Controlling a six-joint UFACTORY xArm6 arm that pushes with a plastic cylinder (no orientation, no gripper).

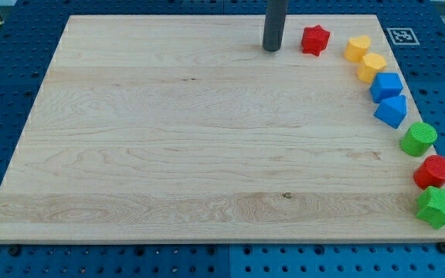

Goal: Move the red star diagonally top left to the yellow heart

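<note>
The red star [314, 39] lies near the view's top edge of the wooden board [168, 139], right of centre. My tip [272, 49] stands on the board just left of the red star, with a small gap between them. Right of the star is a yellow block [357, 48], and a second yellow block [372, 67] lies just below and right of it; I cannot tell which one is the heart.
Down the view's right edge runs a curved row: a blue cube [386, 86], a blue block [392, 110], a green cylinder [419, 138], a red cylinder [435, 171] and a green star [439, 206]. A fiducial marker [401, 35] sits at the top right corner.
</note>
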